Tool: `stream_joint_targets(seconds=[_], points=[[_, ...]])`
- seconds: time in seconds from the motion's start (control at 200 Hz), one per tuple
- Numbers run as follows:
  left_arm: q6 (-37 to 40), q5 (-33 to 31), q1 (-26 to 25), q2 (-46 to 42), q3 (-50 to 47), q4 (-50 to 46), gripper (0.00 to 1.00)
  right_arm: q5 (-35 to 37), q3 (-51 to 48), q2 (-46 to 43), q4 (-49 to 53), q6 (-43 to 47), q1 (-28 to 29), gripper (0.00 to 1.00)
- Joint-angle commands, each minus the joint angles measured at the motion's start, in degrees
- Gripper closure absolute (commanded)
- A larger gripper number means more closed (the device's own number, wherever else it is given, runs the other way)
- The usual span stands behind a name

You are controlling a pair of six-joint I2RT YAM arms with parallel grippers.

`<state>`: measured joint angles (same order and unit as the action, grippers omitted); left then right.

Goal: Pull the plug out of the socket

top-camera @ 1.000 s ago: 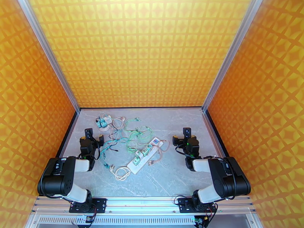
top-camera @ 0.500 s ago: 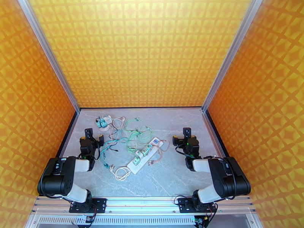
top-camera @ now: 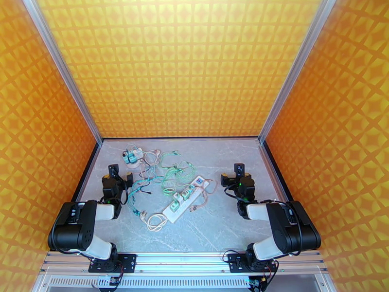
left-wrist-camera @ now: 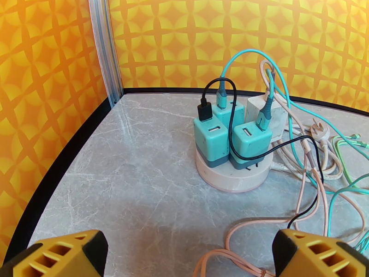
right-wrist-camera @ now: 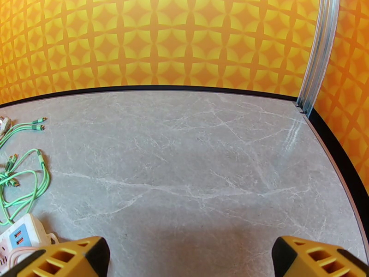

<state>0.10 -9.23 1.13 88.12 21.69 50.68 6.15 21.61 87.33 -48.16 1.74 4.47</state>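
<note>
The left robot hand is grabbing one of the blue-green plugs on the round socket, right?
Not quite. The left gripper is open and holds nothing. It sits short of the round socket, where the blue-green plugs stand plugged in, untouched. The left wrist view shows this.

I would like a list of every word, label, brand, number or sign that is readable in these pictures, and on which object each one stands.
No text can be read in these pictures.
Teal chargers: plain faces, no print visible.
Round socket: no marking visible.
White power strip: only blue ports show; any print is too small to read.
</note>
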Motion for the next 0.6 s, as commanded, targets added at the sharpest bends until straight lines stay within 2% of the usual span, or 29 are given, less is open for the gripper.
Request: stream_joint_targets(seconds=[0.0, 0.125, 0.225, 0.295, 0.38, 0.49, 0.595], points=[[0.1, 0.9, 0.3, -4.8, 4.0, -10.8, 0.01, 2.1, 2.2, -4.1, 4.7, -0.3, 0.1, 0.02], [-3.4, -1.4, 0.4, -13.0, 12.1, -30.0, 0.01, 6.3, 7.2, -12.3, 19.7, -2.9, 0.1, 0.02], [-13.0, -1.4, 1.2, -17.2, 21.5, -48.6, 0.01, 17.8, 10.9, -17.7, 30.0, -17.4, 0.1, 0.01], [-18.7, -1.0, 1.6, -18.3, 27.9, -60.0, 0.01, 23.4, 14.6, -20.8, 42.7, -30.5, 0.1, 0.01], [-19.7, 1.8, 1.6, -18.9, 32.1, -68.0, 0.01, 14.6, 17.5, -22.0, 46.5, -26.3, 0.1, 0.02], [-21.0, 6.5, 1.2, -20.9, 32.2, -72.3, 0.01, 10.0, 21.0, -21.8, 53.6, -30.0, 0.1, 0.01], [-22.5, 9.5, -0.8, -24.0, 29.0, -73.3, 0.01, 0.8, 22.5, -21.0, 58.5, -32.3, 0.1, 0.01]])
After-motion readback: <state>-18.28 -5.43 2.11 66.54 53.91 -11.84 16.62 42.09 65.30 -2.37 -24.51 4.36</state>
